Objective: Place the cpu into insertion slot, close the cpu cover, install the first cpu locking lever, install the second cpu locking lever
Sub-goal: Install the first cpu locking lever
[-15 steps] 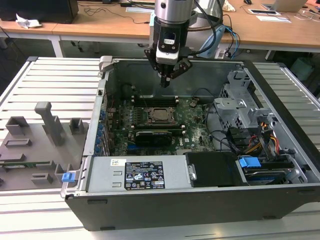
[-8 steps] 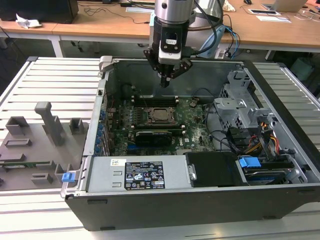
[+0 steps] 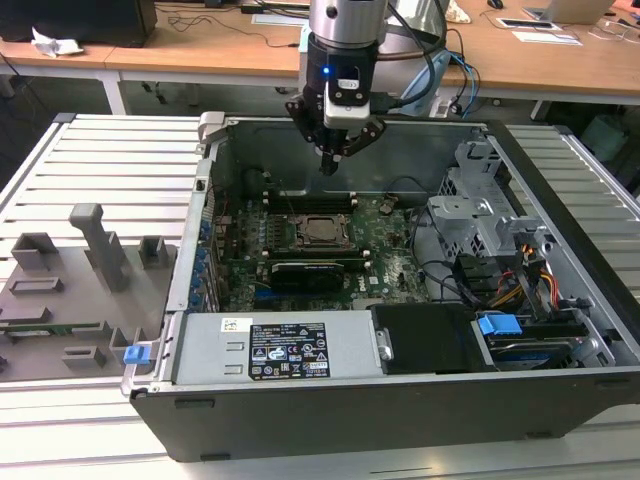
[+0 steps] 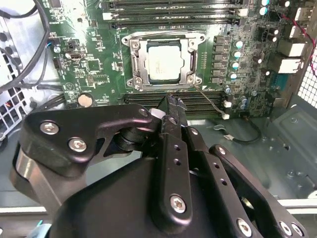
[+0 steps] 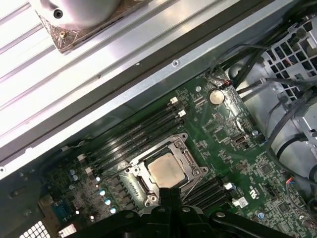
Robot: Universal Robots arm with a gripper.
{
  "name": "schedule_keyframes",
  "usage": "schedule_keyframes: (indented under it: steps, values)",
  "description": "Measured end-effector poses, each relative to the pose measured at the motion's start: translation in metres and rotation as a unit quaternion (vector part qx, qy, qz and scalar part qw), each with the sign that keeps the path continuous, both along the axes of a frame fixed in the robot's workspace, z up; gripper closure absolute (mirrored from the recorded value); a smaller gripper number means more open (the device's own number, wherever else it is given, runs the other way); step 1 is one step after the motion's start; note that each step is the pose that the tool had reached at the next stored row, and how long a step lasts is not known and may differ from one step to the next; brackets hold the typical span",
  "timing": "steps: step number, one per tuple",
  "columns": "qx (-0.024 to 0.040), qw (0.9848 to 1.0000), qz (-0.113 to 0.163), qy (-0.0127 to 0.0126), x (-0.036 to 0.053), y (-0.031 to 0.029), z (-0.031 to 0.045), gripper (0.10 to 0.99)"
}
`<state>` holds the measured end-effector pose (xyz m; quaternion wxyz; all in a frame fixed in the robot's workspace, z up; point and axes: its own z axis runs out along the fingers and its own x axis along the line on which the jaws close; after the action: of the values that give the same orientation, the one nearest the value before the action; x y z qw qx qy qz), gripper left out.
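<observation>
The cpu point(image 4: 164, 63) lies flat, silvery top up, in the insertion slot point(image 4: 128, 39) on the green motherboard point(image 3: 390, 255). Both wrist views show it, with the chip point(image 5: 166, 170) sitting square in the socket. The cpu cover point(image 4: 142, 59) lies down around it as a metal frame, the chip showing through its window. In the exterior view the cpu point(image 3: 322, 229) is at the board's middle. My gripper point(image 3: 328, 165) hangs above and just behind the socket, clear of the board. Its fingers point(image 4: 171, 101) are shut to a point with nothing between them.
The open computer case point(image 3: 215, 210) walls in the board. A long black expansion card point(image 3: 310, 270) lies in front of the socket and memory slots point(image 4: 173, 10) flank it. A power supply point(image 3: 270, 350), drive cage point(image 3: 480, 210) and cables point(image 3: 520, 280) crowd the exterior view's right. A grey fixture plate point(image 3: 80, 290) lies left.
</observation>
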<state>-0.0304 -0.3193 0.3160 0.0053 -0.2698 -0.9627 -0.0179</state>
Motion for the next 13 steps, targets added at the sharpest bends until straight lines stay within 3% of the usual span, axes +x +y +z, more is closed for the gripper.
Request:
schedule_keyframes:
  steps: [8, 13]
  values:
    - [0.0, 0.9993, 0.038, 0.0, 0.0, 0.0, 0.0, 0.976]
    - [0.0, 0.9989, 0.047, 0.0, 0.0, 0.0, -0.0003, 0.976]
